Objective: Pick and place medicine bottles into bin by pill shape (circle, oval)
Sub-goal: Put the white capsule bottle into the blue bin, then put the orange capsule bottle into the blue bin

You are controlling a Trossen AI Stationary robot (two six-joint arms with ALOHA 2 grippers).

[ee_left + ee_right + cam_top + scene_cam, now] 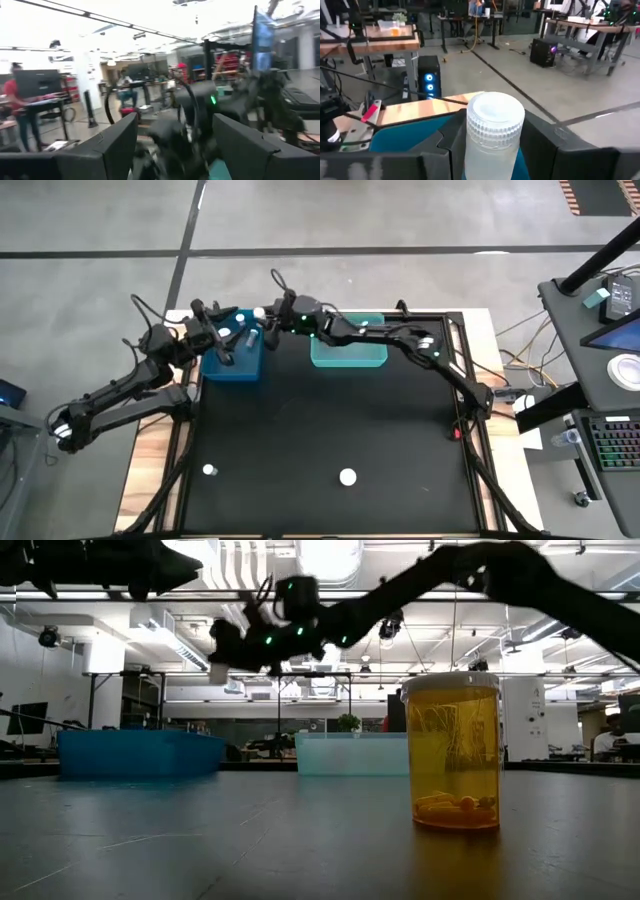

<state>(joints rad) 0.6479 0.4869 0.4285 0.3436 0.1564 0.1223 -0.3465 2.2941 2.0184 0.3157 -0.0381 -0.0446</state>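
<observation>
One white-capped bottle (492, 135) clamped in right tool (492, 150) above blue bin (235, 350); left tool (172, 150) apart.

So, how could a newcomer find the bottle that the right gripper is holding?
Start at the dark blue bin at the table's far edge, left of the teal bin. The right gripper hangs at its far right corner, shut on a white-capped bottle. The other loose bottles stand on the near table.

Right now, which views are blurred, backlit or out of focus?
Left wrist view: motion-smeared throughout. Low view: bright ceiling lights silhouette the arms, while the amber bottle is sharp. Right wrist view: the held bottle is soft, the room behind clearer. High view: evenly lit.
</observation>
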